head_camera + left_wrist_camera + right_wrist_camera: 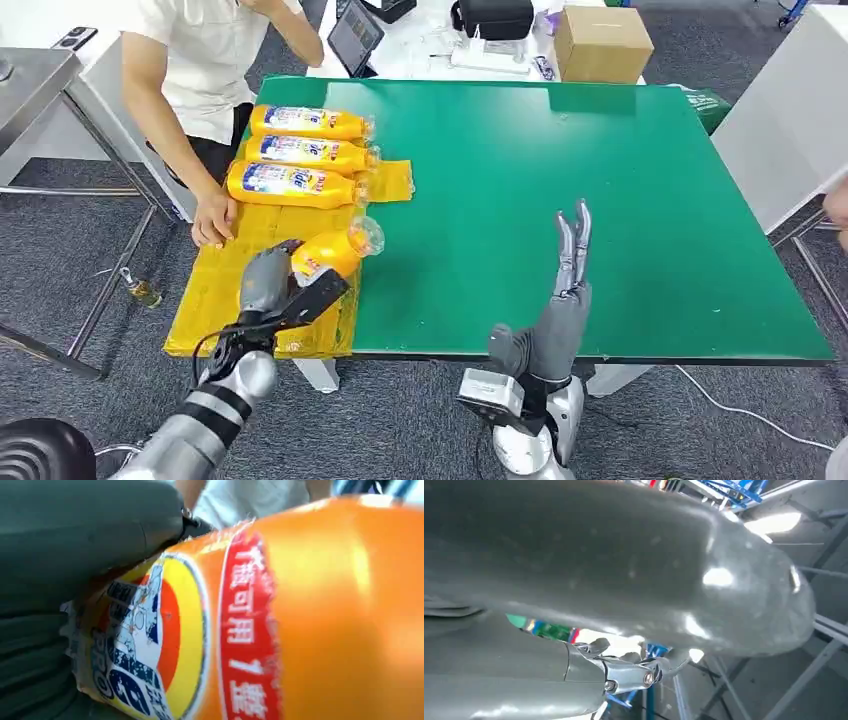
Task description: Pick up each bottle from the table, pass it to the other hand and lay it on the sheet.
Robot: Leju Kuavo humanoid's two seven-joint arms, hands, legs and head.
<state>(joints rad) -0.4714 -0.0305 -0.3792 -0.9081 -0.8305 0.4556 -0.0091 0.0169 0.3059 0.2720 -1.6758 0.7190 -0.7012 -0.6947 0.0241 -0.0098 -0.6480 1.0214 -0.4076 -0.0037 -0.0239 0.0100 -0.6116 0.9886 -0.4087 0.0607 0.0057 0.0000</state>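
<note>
The bottle (335, 252), orange plastic with a glossy label, looked light, stiff and slippery; the left hand (285, 285) gripped its body over the sheet (215, 300) at the table's (600, 200) near-left corner. The right hand (572, 250) stood empty, fingers straight, near the table's front edge, and 3 bottles (300, 155) lay on the sheet already.

At the lower left of the frame we see our ribbed silver left arm (205, 415) with a black cable, ending in a grey-and-black left hand (285, 290). Lower centre, our grey right hand (566, 290) shows slim silver fingers (573, 235) and small silver screws.

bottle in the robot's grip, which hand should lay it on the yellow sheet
Left. The left hand already holds the bottle over the yellow sheet; the right hand is empty, over bare table.
</note>
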